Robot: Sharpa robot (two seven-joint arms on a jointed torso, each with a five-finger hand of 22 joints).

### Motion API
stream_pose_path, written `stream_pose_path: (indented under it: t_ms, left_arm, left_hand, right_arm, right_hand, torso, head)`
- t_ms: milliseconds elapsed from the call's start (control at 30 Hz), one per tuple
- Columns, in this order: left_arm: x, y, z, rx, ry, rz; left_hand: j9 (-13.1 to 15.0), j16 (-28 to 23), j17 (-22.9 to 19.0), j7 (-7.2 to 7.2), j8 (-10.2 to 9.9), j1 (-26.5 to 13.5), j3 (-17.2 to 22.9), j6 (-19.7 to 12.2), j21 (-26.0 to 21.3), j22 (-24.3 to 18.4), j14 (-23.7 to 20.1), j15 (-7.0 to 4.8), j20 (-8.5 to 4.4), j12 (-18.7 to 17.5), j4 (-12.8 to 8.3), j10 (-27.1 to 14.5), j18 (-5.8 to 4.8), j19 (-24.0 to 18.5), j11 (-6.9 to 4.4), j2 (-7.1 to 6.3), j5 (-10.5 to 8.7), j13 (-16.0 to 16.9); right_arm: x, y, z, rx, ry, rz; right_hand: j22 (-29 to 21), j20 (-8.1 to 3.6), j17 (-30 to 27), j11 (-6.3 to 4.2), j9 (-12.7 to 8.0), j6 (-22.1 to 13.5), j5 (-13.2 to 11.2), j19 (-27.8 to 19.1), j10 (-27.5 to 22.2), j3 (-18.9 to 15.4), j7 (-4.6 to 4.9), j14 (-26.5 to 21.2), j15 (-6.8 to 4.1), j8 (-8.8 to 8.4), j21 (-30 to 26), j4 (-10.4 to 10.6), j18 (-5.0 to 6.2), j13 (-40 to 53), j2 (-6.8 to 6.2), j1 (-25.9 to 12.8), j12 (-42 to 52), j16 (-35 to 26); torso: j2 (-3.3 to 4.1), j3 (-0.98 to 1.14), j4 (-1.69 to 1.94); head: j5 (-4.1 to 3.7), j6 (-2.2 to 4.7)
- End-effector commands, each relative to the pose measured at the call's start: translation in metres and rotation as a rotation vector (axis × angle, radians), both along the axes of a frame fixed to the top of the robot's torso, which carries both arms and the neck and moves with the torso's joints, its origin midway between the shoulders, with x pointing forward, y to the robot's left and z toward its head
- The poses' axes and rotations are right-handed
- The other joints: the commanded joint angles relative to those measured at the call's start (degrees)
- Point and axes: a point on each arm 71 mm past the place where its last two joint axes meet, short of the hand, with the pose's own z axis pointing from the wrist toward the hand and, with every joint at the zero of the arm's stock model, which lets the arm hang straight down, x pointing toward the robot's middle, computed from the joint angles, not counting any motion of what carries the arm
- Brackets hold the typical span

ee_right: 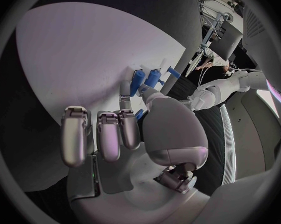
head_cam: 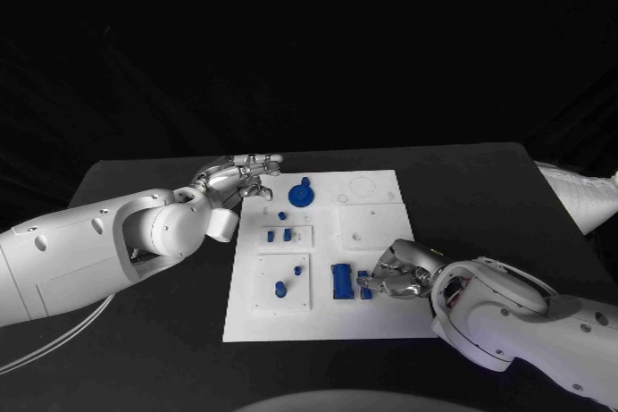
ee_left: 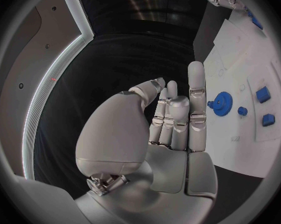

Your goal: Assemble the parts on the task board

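A black counter [head_cam: 489, 189] is carrying the white rectangular task board [head_cam: 329, 251], with darkness lying around it in the head view. The board's long axis is running away from the robot. A blue gear-shaped part [head_cam: 300, 195] is sitting near the board's far edge, small blue pegs [head_cam: 279, 236] are standing in a raised white block at mid-board, and a long blue block [head_cam: 341, 281] is lying near the right hand [head_cam: 402, 273], its length following the board's long axis. The right hand is resting on the board and pinching a small blue part [head_cam: 366, 290] between its fingers [ee_right: 129, 92]. The left hand [head_cam: 238, 177] is hovering at the board's far left corner, beside the gear, its fingers [ee_left: 197, 92] loosely curled and grasping nothing.
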Motion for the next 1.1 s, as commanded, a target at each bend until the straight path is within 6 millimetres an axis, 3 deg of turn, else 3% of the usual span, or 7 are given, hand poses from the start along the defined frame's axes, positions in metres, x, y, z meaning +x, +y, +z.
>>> stream_pose_path:
  t_ms: [33,133,233,367,600,900,1100]
  left_arm:
    - [-0.001,-0.003,0.001,-0.01,-0.008,-0.02]
    - [-0.001,-0.002,0.001,-0.01,-0.007,-0.02]
    - [-0.001,-0.002,0.001,-0.01,-0.007,-0.02]
    - [-0.001,-0.002,0.001,-0.01,-0.007,-0.021]
    - [-0.001,-0.001,0.001,-0.009,-0.006,-0.019]
    - [-0.001,0.0,0.001,-0.008,-0.006,-0.017]
    - [0.0,0.0,0.001,-0.007,-0.004,-0.017]
  left_hand:
    - [-0.05,-0.21,-0.06,-0.02,0.32,-0.37,0.22,-0.24,0.36,0.08,-0.44,0.07,0.1,0.31,0.03,-0.35,1.03,-0.32,0.05,0.32,-0.08,-0.09]
    - [-0.05,-0.21,-0.06,-0.02,0.32,-0.37,0.22,-0.24,0.36,0.08,-0.44,0.07,0.1,0.31,0.03,-0.35,1.03,-0.32,0.05,0.32,-0.08,-0.09]
    - [-0.05,-0.21,-0.06,-0.02,0.32,-0.37,0.22,-0.24,0.36,0.08,-0.44,0.07,0.1,0.31,0.03,-0.35,1.03,-0.32,0.05,0.32,-0.08,-0.09]
    - [-0.05,-0.21,-0.06,-0.02,0.32,-0.37,0.22,-0.24,0.36,0.08,-0.44,0.07,0.1,0.31,0.03,-0.35,1.03,-0.32,0.05,0.32,-0.08,-0.09]
    - [-0.05,-0.21,-0.06,-0.02,0.32,-0.37,0.22,-0.24,0.36,0.08,-0.44,0.07,0.1,0.31,0.03,-0.35,1.03,-0.32,0.05,0.32,-0.08,-0.09]
    - [-0.05,-0.21,-0.06,-0.02,0.32,-0.37,0.22,-0.24,0.36,0.08,-0.44,0.07,0.1,0.31,0.03,-0.35,1.03,-0.32,0.05,0.32,-0.08,-0.09]
    - [-0.05,-0.21,-0.06,-0.02,0.32,-0.37,0.22,-0.24,0.36,0.08,-0.44,0.07,0.1,0.31,0.03,-0.35,1.03,-0.32,0.05,0.32,-0.08,-0.09]
  right_arm:
    - [-0.001,0.003,-0.001,-0.01,0.0,0.023]
    - [-0.001,0.003,0.0,-0.009,-0.001,0.023]
    - [-0.001,0.003,0.0,-0.007,-0.007,0.021]
    - [-0.001,0.0,0.001,-0.013,-0.023,0.018]
    - [-0.002,-0.004,0.002,-0.018,-0.042,0.047]
    - [-0.006,-0.01,0.003,-0.033,-0.046,0.093]
    - [-0.006,-0.01,0.002,-0.039,-0.042,0.098]
  right_hand:
    - [1.99,-0.27,11.56,-0.72,0.32,-0.07,-0.44,1.65,3.81,-1.22,-0.23,5.46,-0.4,0.32,-0.21,0.61,-0.58,11.34,-0.09,-1.12,0.39,-0.14]
    - [2.0,-0.3,11.54,-0.77,0.67,-0.09,-1.43,1.66,3.85,-3.11,-0.3,5.46,-0.43,0.58,-0.23,1.77,-0.59,11.42,-0.34,-2.2,0.5,-0.16]
    - [2.03,-0.4,11.6,-0.9,1.27,-0.25,-4.89,1.69,3.91,-6.17,-0.45,5.48,-0.54,0.96,-0.25,3.7,-0.59,11.54,-0.18,-3.05,0.64,-0.13]
    - [2.07,-0.46,11.61,-0.95,1.77,-0.43,-7.23,1.71,3.94,-8.62,-0.51,5.48,-0.6,1.26,-0.27,4.99,-0.59,11.6,0.33,-2.97,0.69,-0.13]
    - [2.25,-0.48,11.76,-0.97,2.07,-0.53,-8.07,1.77,3.98,-10.03,-0.54,5.51,-0.62,1.44,-0.17,4.93,-0.63,11.69,0.51,-2.23,0.81,-0.05]
    - [2.43,-0.49,11.9,-0.97,2.66,-0.77,-9.45,1.82,4.04,-12.34,-0.55,5.54,-0.63,1.77,-0.1,3.71,-0.66,11.81,0.64,1.79,0.94,0.02]
    - [2.53,-0.49,11.96,-0.97,2.72,-0.78,-9.58,1.85,4.06,-12.57,-0.55,5.55,-0.62,1.8,-0.04,3.64,-0.69,11.85,0.73,2.1,1.01,0.06]
  torso:
    - [-0.01,0.0,0.0]
    - [-0.01,0.01,-0.06]
    - [-0.02,0.0,-0.05]
    - [-0.03,0.02,-0.02]
    - [0.0,0.06,-0.13]
    - [-0.04,0.05,-0.14]
    - [-0.01,0.02,0.01]
  head:
    - [0.04,-0.02]
    - [-0.01,0.08]
    - [-0.04,0.11]
    - [-0.11,0.15]
    - [-0.07,0.25]
    - [-0.19,0.41]
    - [-0.4,0.46]
